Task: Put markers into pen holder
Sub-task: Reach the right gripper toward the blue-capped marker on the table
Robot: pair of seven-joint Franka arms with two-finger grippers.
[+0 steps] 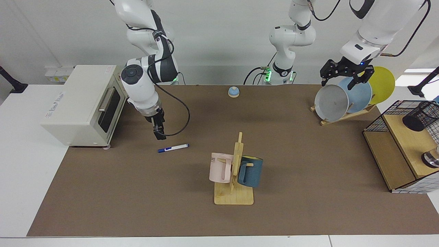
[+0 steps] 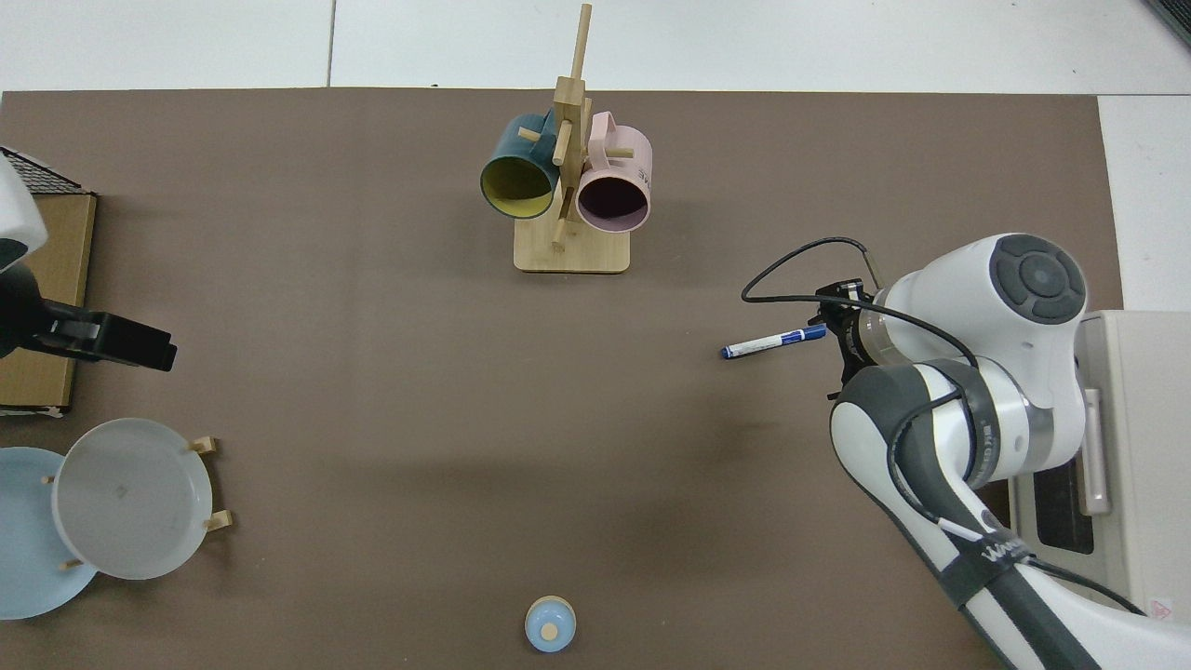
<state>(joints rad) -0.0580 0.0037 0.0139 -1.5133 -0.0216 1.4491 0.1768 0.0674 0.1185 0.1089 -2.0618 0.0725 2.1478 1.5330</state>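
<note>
The marker (image 1: 173, 148) is a slim white pen with blue ends. It lies flat on the brown mat, left of the mug rack, and also shows in the top view (image 2: 774, 341). My right gripper (image 1: 159, 133) points down some way above the mat, a little behind the marker's blue-capped end and apart from it. In the top view the right arm (image 2: 968, 372) leaves most of the marker in sight. The black mesh pen holder (image 1: 421, 116) rests on the wooden shelf at the far right, out of the top view. My left gripper (image 1: 344, 76) hangs open and holds nothing above the plates.
A wooden rack (image 1: 235, 171) with a pink mug (image 1: 219, 168) and a blue mug (image 1: 252, 171) stands mid-table. A white oven (image 1: 82, 103) sits at the left, a plate rack (image 1: 346, 99) at the back right, a wire basket (image 1: 394, 137) with shelves at the right, and a small bell (image 1: 233, 92) at the back.
</note>
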